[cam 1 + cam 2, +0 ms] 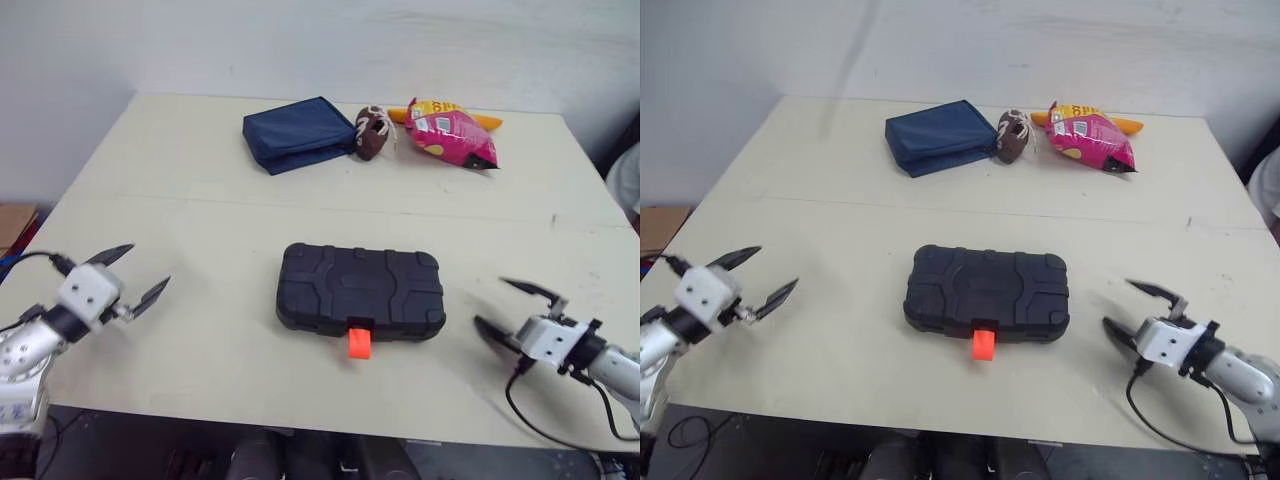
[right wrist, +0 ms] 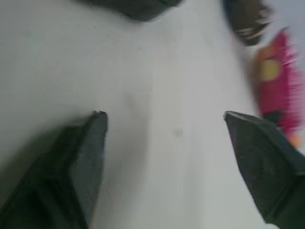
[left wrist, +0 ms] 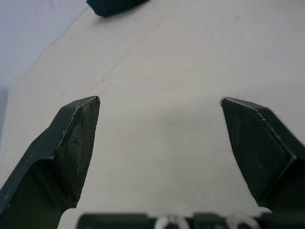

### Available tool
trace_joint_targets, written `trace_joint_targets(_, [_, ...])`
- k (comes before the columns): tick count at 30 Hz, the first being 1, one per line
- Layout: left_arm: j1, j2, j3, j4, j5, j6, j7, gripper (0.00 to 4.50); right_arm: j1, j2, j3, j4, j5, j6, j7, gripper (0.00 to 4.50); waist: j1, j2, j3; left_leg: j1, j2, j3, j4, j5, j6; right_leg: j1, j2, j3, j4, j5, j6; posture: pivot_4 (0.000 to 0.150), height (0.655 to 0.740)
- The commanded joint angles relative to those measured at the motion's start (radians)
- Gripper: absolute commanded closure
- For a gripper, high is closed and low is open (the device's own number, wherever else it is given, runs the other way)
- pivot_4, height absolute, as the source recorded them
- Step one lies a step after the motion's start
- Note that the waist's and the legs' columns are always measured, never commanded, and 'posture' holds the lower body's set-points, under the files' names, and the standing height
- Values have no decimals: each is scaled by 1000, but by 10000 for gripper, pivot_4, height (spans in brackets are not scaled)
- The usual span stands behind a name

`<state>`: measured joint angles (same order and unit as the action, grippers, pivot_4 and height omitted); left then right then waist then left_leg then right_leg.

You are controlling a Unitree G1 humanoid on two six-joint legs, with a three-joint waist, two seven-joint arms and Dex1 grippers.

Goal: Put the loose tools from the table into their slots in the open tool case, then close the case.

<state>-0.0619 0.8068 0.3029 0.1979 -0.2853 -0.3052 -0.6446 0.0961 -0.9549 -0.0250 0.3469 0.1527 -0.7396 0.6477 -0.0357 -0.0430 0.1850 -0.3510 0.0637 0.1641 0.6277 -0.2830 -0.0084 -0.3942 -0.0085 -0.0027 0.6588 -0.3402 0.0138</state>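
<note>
A black plastic tool case (image 1: 361,290) lies shut in the middle of the table, its orange latch (image 1: 359,342) hanging over the near side. My left gripper (image 1: 128,273) hovers open over the table to the case's left, with bare tabletop between its fingers (image 3: 76,138). To the right of the case my right gripper (image 1: 508,310) is open too, with nothing held between its fingers (image 2: 90,148). No loose tools lie on the table.
At the far side of the table (image 1: 200,180) lie a folded navy cloth pouch (image 1: 297,133), a small brown item (image 1: 370,132) and a pink snack bag (image 1: 450,132). A cable trails from the right wrist over the table's near edge.
</note>
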Motion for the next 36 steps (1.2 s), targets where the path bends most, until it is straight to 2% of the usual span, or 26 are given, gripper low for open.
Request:
trace_joint_targets(1, [-103,-17,-51,-82,-47,163,-21,20899,85,-31,-1,-285,337,330,192,19736,4,1,0,0,0,0,1,0,0,0,0,-1,0,0,0,1500,7400])
trace_joint_targets(4, [-226,-56,-121,-57,-28,261,-35,35438,123,-65,22,-424,382,499,289,35605,-8,3,1,-1,1,1,2,0,-1,0,0,-1,1,0,0,1500,7400])
trace_joint_targets(6, [-360,-107,-197,11,-14,325,-77,44454,126,-85,72,-479,339,556,356,44880,-2,2,1,-1,1,0,2,0,-1,0,0,-1,1,0,1,1500,7400])
trace_joint_targets(8, [-476,-144,-259,119,17,378,-124,44454,104,-91,110,-507,308,620,393,44880,6,1,0,-2,1,-1,3,1,-2,-1,1,-3,1,0,1,1500,7400])
trace_joint_targets(10, [-581,-181,-299,249,71,352,-129,44454,71,-71,129,-511,295,671,407,44880,6,1,0,-2,1,-1,3,2,-4,-2,1,-3,1,0,1,1500,7400])
trace_joint_targets(15, [-798,-288,-354,598,146,180,-214,44454,-16,-5,167,-469,205,696,424,44880,1,-2,0,-3,1,1,5,2,-5,-3,1,-2,1,0,1,1500,7400])
trace_joint_targets(19, [-897,-355,-409,807,218,66,-313,44454,-106,45,183,-396,121,693,417,44880,-4,-4,-1,-2,2,3,5,3,-6,-3,1,-1,2,0,1,1500,7400])
trace_joint_targets(22, [-921,-376,-405,889,244,20,-313,44454,-136,57,185,-359,74,660,425,44880,-11,-4,-1,-2,2,3,5,3,-6,-3,1,-1,2,0,1,1500,7400])
trace_joint_targets(26, [-921,-380,-403,927,261,-24,-336,44454,-188,73,186,-285,36,626,438,44880,-19,-5,-1,-2,2,3,5,3,-6,-3,1,-1,3,0,1,1500,7400])
trace_joint_targets(28, [-905,-376,-389,904,238,-38,-391,44454,-258,92,184,-225,25,620,440,44880,-20,-5,-2,-2,2,3,7,3,-6,-3,1,-1,3,0,1,1500,7400])
trace_joint_targets(33, [-796,-340,-358,751,170,-4,-540,44454,-440,177,192,-83,12,619,441,44880,-25,-6,-2,-2,2,5,8,3,-6,-3,0,0,5,1,-1,1500,7400])
trace_joint_targets(36, [-704,-310,-349,607,149,39,-562,44454,-516,229,210,-7,-17,596,442,44880,-26,-6,-2,-2,3,4,8,3,-6,-4,1,-1,6,1,-2,1500,7400])
